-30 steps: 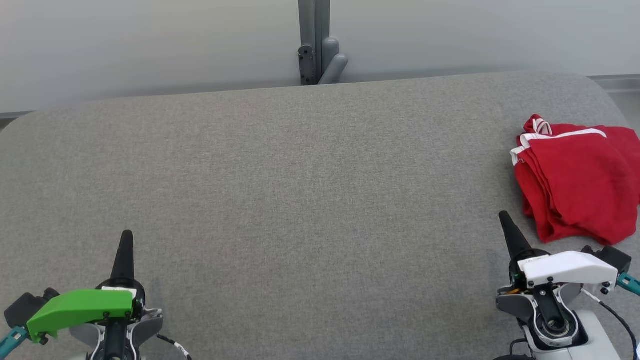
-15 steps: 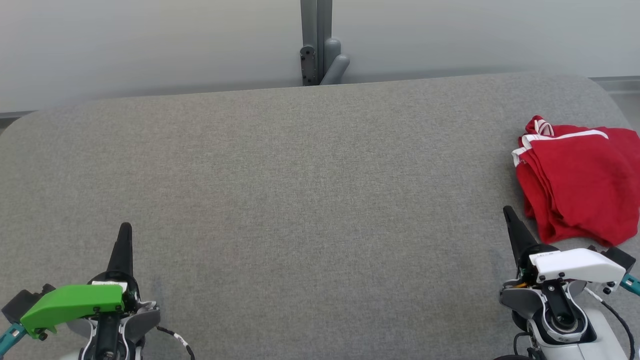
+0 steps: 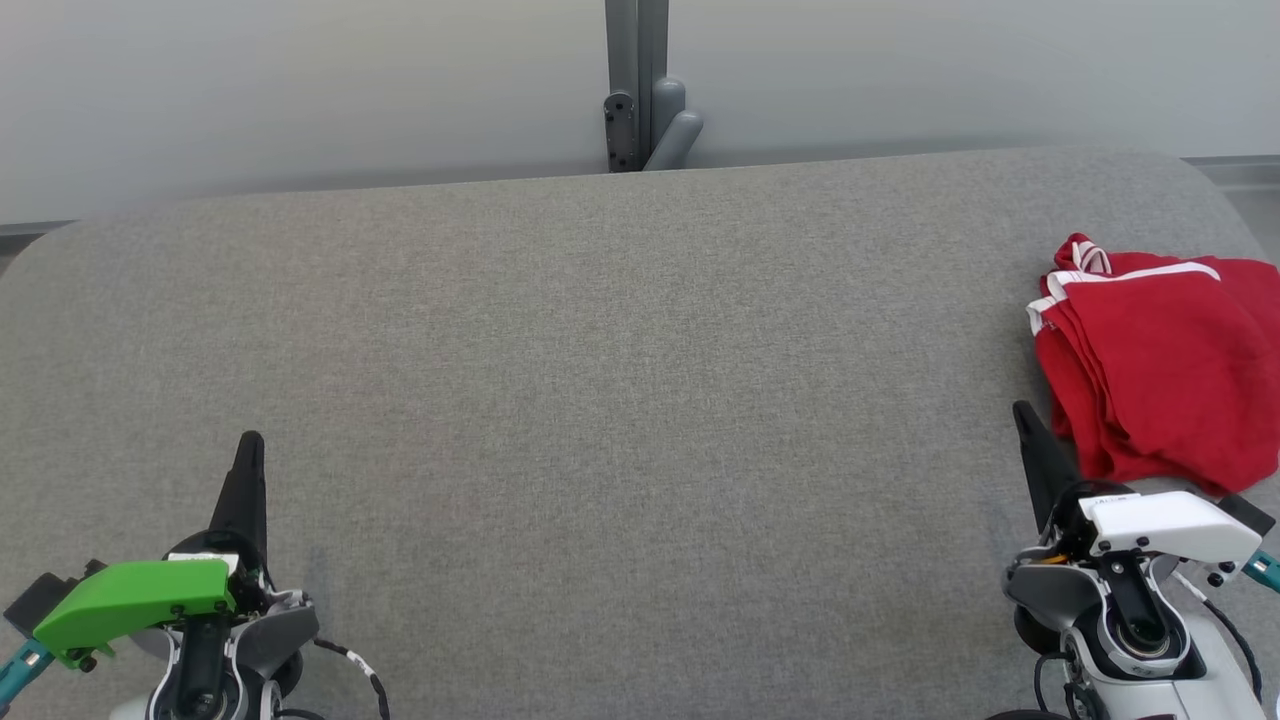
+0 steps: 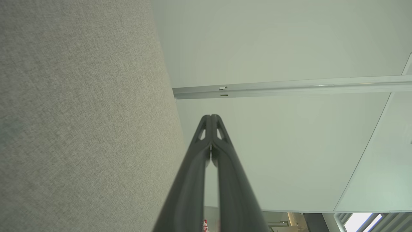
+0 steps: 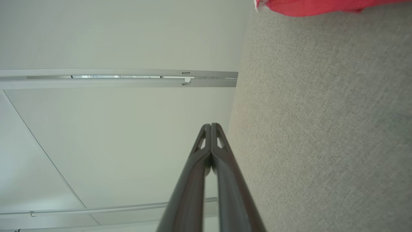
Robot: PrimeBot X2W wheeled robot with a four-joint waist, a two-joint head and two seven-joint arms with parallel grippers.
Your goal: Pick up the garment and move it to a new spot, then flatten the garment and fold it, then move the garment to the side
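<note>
A folded red garment (image 3: 1160,370) with white trim lies at the right edge of the grey table (image 3: 600,380); a strip of the garment (image 5: 322,6) shows at the top of the right wrist view. My right gripper (image 3: 1022,412) hovers just left of the garment's near corner, shut and holding nothing. Over the table's near left part my left gripper (image 3: 251,442) is also shut and holding nothing. Both wrist views show the fingertips pressed together, the left gripper (image 4: 211,116) and the right gripper (image 5: 211,125).
A pale partition wall runs behind the table, with a grey post and bracket (image 3: 645,100) at its middle. The table's far corners are rounded. Its wide middle is bare grey fabric.
Both grippers have crept forward a little up the view. The garment lies as it did.
</note>
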